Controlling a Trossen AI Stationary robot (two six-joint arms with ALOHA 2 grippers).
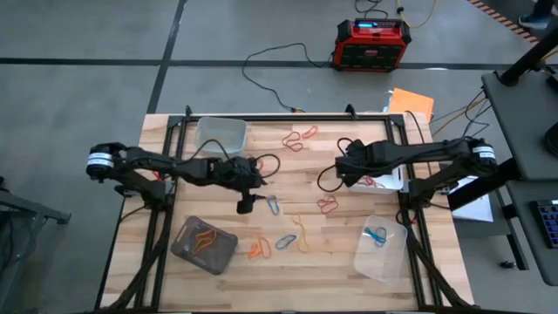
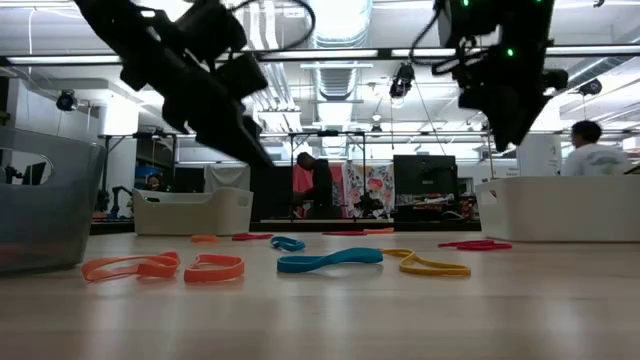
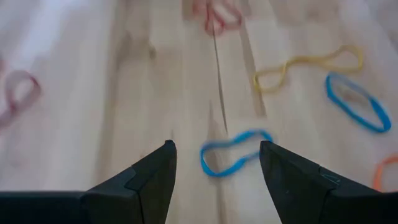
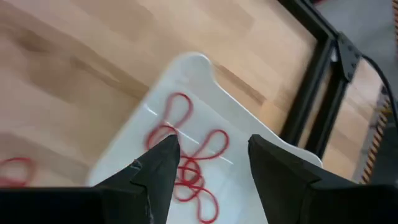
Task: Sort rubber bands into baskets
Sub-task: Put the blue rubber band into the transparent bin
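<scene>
My left gripper (image 3: 216,146) hangs open just above the table's middle (image 1: 247,206). A blue rubber band (image 3: 233,152) lies flat on the wood ahead of its fingers, which do not touch it. My right gripper (image 4: 213,140) is open above the white basket (image 4: 249,134), where several red rubber bands (image 4: 186,155) lie. The grey-brown basket (image 1: 204,246) holds orange bands. The near-right clear basket (image 1: 381,249) holds a blue band. A second clear basket (image 1: 221,133) stands at the far left.
Loose bands lie on the wood: red ones (image 1: 299,138) at the far middle, red (image 1: 328,204), yellow (image 1: 302,234), orange (image 1: 259,249) and blue (image 1: 285,241) nearer. A red-and-black box (image 1: 372,44) and black cables sit beyond the far edge.
</scene>
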